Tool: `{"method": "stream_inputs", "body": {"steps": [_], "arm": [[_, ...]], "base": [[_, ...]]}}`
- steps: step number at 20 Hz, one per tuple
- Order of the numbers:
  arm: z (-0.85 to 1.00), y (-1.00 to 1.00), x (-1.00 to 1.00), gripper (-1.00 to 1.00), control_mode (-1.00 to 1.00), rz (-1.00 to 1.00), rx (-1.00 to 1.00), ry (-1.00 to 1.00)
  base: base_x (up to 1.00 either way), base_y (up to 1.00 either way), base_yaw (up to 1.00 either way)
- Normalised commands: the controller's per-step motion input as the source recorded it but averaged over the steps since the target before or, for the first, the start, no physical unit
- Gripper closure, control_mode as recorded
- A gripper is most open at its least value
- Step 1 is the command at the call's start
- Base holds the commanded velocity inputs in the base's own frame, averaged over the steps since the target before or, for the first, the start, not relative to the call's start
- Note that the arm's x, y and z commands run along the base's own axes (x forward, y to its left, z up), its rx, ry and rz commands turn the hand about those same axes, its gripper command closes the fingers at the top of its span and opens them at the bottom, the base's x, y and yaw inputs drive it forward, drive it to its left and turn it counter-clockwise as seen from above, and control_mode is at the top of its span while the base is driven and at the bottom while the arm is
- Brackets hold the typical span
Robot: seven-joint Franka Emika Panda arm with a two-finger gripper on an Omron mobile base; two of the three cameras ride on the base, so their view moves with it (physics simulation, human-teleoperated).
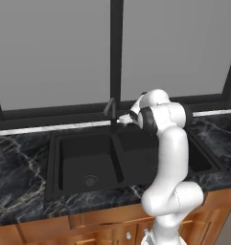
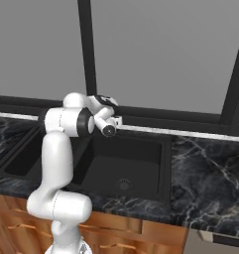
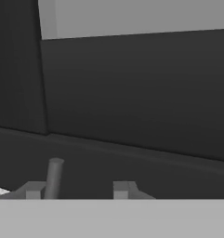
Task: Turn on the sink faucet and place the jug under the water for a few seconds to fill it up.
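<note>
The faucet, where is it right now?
In the left base view the sink faucet stands behind the sink, at the divider between its basins, right beside the pincer.

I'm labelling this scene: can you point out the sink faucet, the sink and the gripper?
sink faucet [image 1: 111, 111]: left base view, upper post.
sink [image 1: 83, 158]: left base view, left basin's floor.
gripper [image 3: 77, 189]: hand view, between fingertips.
</note>
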Motion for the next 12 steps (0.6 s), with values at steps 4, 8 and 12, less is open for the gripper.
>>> {"method": "stream_inputs", "body": {"steps": [4, 8, 12], "arm": [[0.0, -1.0, 0.0, -1.0, -1.0, -0.03, 0.01, 0.08], [0.0, -1.0, -0.01, -1.0, -1.0, 0.0, 0.04, 0.01], [0.0, -1.0, -0.15, -1.0, -1.0, -0.01, 0.06, 0.0]], "base": [[0.0, 0.0, 0.0], [0.0, 0.0, 0.0], [0.0, 0.0, 0.0]]}}
